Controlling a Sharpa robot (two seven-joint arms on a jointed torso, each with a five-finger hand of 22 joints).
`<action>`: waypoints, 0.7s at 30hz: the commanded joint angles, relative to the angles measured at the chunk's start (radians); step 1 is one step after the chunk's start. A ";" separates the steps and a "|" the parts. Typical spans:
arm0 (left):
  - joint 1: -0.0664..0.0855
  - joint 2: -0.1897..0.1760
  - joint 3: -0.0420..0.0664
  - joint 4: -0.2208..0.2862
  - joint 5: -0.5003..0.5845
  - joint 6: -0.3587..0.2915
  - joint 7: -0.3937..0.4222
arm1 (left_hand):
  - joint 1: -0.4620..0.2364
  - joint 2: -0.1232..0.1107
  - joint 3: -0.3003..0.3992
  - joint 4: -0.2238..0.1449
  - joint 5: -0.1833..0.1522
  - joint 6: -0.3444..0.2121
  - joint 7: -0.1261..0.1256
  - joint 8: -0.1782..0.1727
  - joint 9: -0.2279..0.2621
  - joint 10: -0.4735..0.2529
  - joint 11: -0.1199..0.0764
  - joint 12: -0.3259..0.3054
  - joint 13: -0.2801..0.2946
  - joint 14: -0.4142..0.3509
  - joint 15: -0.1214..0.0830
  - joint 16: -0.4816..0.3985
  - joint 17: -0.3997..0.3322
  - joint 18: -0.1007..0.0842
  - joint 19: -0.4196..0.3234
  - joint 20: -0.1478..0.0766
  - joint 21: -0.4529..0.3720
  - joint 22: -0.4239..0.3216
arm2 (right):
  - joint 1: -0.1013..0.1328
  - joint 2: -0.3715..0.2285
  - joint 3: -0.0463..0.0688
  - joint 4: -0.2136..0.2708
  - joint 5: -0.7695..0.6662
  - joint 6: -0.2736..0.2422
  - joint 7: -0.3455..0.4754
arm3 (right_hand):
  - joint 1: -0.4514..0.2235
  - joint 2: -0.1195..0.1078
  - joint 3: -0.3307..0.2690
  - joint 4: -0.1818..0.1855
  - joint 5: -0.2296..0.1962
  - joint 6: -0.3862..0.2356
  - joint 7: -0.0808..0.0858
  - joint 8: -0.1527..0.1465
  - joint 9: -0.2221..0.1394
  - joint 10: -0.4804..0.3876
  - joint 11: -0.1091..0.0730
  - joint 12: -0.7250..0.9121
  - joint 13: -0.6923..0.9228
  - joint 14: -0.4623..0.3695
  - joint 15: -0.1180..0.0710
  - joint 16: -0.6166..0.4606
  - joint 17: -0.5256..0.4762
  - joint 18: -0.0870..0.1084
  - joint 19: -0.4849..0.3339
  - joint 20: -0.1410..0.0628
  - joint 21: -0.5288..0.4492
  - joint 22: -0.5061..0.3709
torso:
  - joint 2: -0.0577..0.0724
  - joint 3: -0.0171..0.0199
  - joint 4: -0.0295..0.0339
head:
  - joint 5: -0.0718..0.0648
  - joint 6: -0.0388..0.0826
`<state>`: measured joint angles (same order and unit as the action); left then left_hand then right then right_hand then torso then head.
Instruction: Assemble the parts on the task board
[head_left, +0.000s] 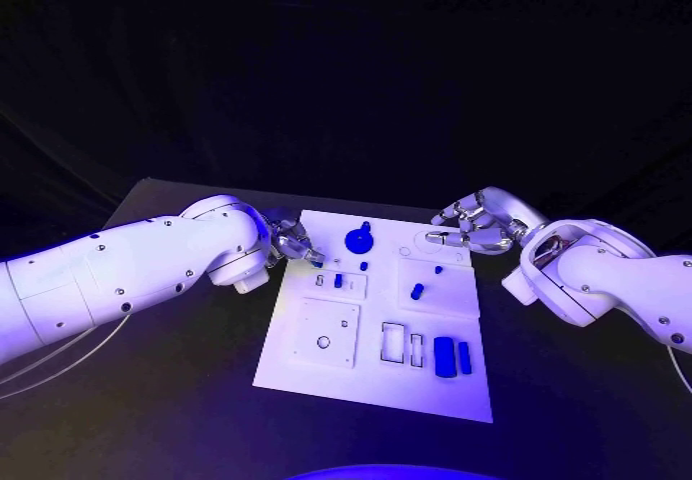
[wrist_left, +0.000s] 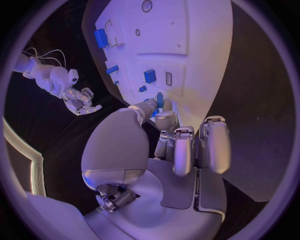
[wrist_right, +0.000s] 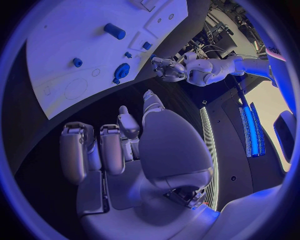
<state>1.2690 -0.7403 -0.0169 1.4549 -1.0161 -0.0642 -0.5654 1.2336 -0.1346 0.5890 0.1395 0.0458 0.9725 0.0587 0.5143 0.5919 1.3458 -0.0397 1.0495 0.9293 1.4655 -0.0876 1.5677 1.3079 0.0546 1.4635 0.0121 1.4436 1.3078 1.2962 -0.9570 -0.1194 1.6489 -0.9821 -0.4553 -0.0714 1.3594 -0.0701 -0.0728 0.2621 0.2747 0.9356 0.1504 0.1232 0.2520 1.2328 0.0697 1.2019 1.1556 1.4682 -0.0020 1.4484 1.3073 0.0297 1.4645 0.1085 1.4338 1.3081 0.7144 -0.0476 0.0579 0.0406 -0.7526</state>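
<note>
The white task board (head_left: 335, 352) lies mid-table, also seen in the wrist views (wrist_left: 187, 35) (wrist_right: 75, 40). My left hand (head_left: 293, 243) is at the board's far left edge; its thumb and a finger pinch a small blue part (wrist_left: 159, 103) just above the board. My right hand (head_left: 476, 228) hovers over the board's far right corner, fingers apart (wrist_right: 119, 145) and holding nothing. On the board lie a round blue piece (head_left: 359, 240), a blue cylinder (head_left: 417, 292), small blue pegs (head_left: 338, 281) and two blue blocks (head_left: 453, 356).
The board has several recessed slots and raised white plates (head_left: 326, 330). Black table (head_left: 159, 400) surrounds it on all sides. My left forearm (head_left: 144, 270) lies along the table's left side and my right forearm (head_left: 620, 285) along its right.
</note>
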 joint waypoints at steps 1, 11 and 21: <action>-0.012 0.002 0.000 0.008 -0.066 -0.042 0.001 | -0.009 -0.002 0.131 -0.125 0.006 0.021 -0.023 0.006 0.037 0.009 0.001 0.004 0.001 0.105 -0.006 0.003 0.263 -0.006 0.019 -0.008 0.005 0.045 | -0.001 0.000 0.000 0.002 -0.007 0.006 0.008 | -0.002 0.011 -0.007 0.000 0.003 0.002 -0.001 0.004 0.002 -0.001 -0.003 0.000 -0.001 0.056 -0.006 -0.007 0.066 0.008 0.017 -0.009 -0.003 0.170 | 0.001 -0.0004 -0.0008 | 0.000 -0.004; -0.025 0.002 -0.001 0.024 -0.116 0.005 -0.029 | -0.022 -0.011 0.148 -0.129 0.006 0.026 -0.027 0.015 0.043 0.011 -0.002 0.006 0.002 0.105 -0.009 0.003 0.263 -0.007 0.020 -0.010 0.008 0.049 | -0.002 0.000 0.000 0.003 -0.007 0.008 0.009 | -0.002 0.011 -0.007 0.000 0.005 0.002 -0.001 0.005 0.002 -0.001 -0.003 0.000 -0.001 0.056 -0.006 -0.007 0.065 0.008 0.016 -0.009 -0.004 0.170 | 0.002 -0.0001 -0.0026 | 0.001 -0.010; -0.027 0.006 -0.001 0.030 -0.141 0.050 -0.059 | -0.032 -0.015 0.157 -0.129 0.006 0.030 -0.030 0.023 0.049 0.013 -0.004 0.008 0.005 0.105 -0.010 0.003 0.263 -0.008 0.021 -0.011 0.008 0.050 | -0.004 0.003 0.000 0.003 -0.007 0.009 0.011 | -0.001 0.011 -0.007 -0.001 0.008 0.002 -0.001 0.005 0.002 0.000 -0.004 0.001 -0.001 0.056 -0.006 -0.007 0.066 0.008 0.017 -0.009 -0.003 0.171 | 0.000 -0.0001 -0.0010 | -0.002 -0.015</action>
<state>1.2427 -0.7371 -0.0179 1.4814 -1.1294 -0.0516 -0.6044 1.2084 -0.1518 0.6213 0.1269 0.0485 0.9744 0.0568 0.5331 0.5981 1.3543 -0.0447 1.0539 0.9333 1.4691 -0.0911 1.5677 1.3076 0.0546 1.4670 0.0086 1.4484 1.3076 1.2935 -0.9551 -0.1194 1.6501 -0.9820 -0.4553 -0.0696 1.3594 -0.0701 -0.0728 0.2621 0.2788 0.9356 0.1504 0.1232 0.2528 1.2328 0.0697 1.2019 1.1556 1.4682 -0.0020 1.4444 1.3079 0.0298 1.4645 0.1085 1.4339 1.3079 0.7151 -0.0476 0.0569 0.0392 -0.7675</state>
